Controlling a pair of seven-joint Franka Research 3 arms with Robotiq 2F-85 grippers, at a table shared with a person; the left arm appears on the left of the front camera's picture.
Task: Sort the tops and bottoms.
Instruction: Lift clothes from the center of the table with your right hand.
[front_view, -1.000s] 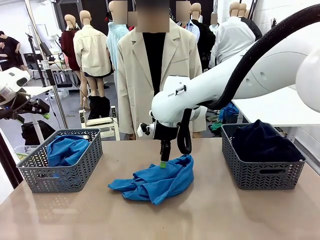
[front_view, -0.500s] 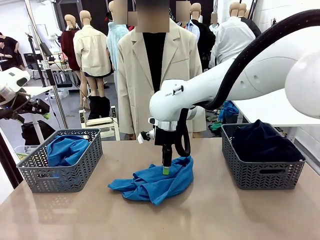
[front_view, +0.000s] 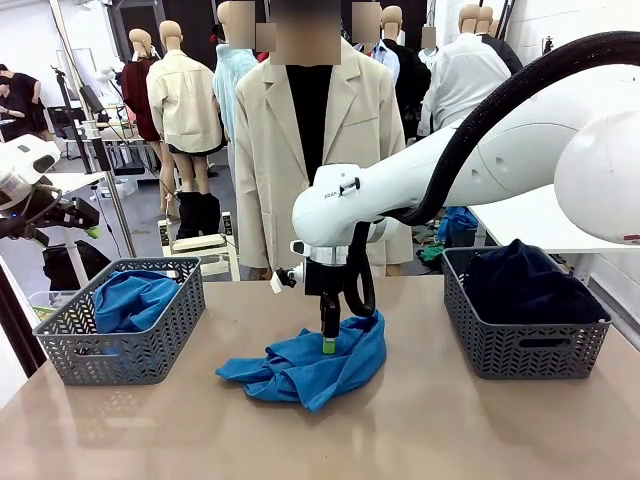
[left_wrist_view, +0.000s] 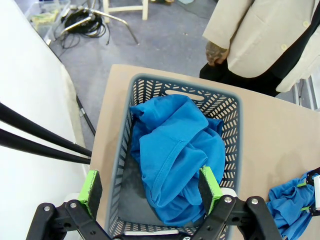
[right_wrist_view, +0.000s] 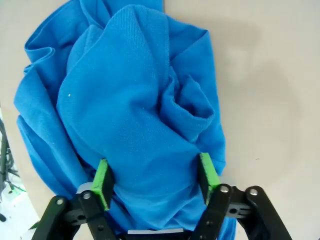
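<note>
One cobalt-blue top lies crumpled mid-table, directly beneath the right gripper.

Right wrist view: the green pads straddle a raised fold, jaws parted and pressed into the cloth, not yet pinched shut. The garment's long axis runs across the tan table, left to right. The left gripper hovers open above the left basket, which holds another top; the right arm is nearer. Dark bottoms fill the right basket. A person stands opposite.

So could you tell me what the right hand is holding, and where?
Nothing held yet: the right hand straddles the crumpled bright blue fabric top, jaws not shut.
</note>
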